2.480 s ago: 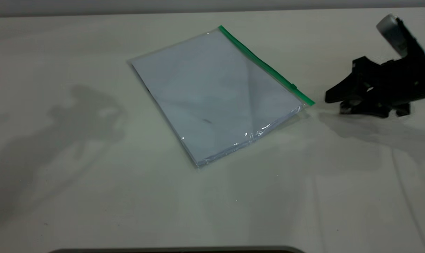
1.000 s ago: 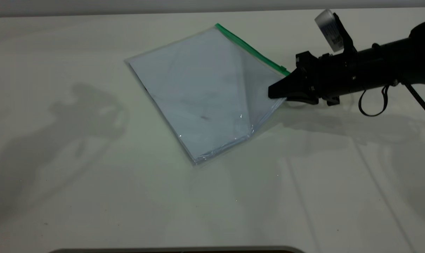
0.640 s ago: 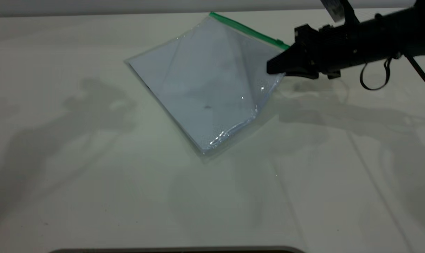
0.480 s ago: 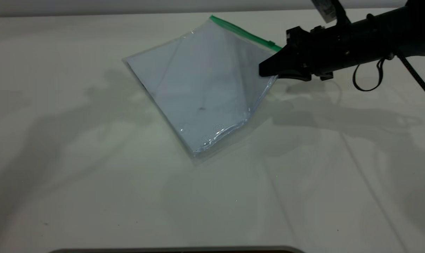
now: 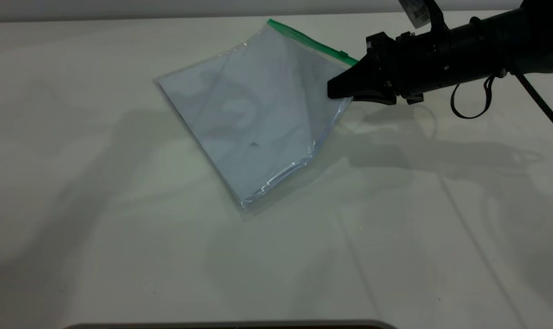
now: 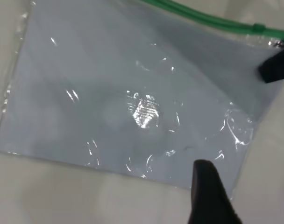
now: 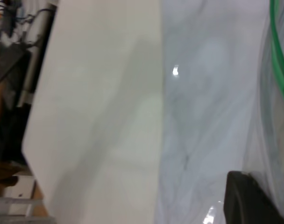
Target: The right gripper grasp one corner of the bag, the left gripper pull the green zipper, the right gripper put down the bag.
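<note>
The right end effector is clenched on the corner of the bag, at the end where the green zipper terminates. The bag hangs tilted from that grip: the held corner is raised, while the opposite lower corner rests on the bench. The zipper's long axis runs from the held corner away along the bag's far edge, toward the rear of the bench. The slider tab sits on the strip just beside the right end effector, so the pull must travel away from the grip along that axis. The left end effector is outside the exterior view; in the left wrist view it hovers above the bag's near long edge, across the bag from the strip. One finger is visible and the opposing one only at the frame edge, so the fingers appear spread, though this is uncertain. The slider is nearer to the right arm; the left arm must cross the bag's width to reach it.
</note>
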Controlling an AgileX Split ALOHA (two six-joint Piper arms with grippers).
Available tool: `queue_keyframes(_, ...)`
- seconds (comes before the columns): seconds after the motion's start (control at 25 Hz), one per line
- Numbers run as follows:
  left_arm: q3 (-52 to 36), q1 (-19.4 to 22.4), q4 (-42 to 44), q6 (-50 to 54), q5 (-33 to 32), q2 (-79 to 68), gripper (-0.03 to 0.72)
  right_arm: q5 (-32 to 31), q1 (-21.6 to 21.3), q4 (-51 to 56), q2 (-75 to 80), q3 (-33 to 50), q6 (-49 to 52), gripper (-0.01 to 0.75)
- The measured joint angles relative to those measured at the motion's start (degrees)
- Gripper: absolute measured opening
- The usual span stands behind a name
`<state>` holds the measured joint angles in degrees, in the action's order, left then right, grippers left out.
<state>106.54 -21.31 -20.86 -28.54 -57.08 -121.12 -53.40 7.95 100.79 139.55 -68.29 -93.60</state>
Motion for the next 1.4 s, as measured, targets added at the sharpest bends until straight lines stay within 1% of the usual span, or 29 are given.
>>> queue_keyframes(0.24,11.2,-4.1,4.5,0.0,-5.3,-9.1,0.473,-1.7,0.1,-0.2,-0.4,0.0,0.1,0.035)
queue_keyframes(0.48,23.8,-6.9,4.9,-0.9,-8.2,-18.5,0.473,-2.9,0.1,-1.0,-0.4,0.0,0.0,0.035)
queue_keyframes(0.6,27.9,-7.7,4.9,-1.4,-9.5,-21.5,0.473,-2.9,0.1,-1.0,-0.4,0.0,0.0,0.035)
queue_keyframes(0.8,28.9,-8.2,4.9,-3.8,-8.7,-23.4,0.473,-3.0,0.1,-1.1,-0.4,0.0,0.0,0.035)
queue_keyframes(1.04,28.9,-8.2,4.9,-4.8,-3.8,-23.6,0.473,-3.6,0.1,-1.2,-0.4,0.0,0.0,0.035)
queue_keyframes(1.4,29.0,-8.2,4.8,-5.0,-0.9,-23.6,0.473,-3.8,0.1,-1.6,-0.4,0.0,0.0,0.035)
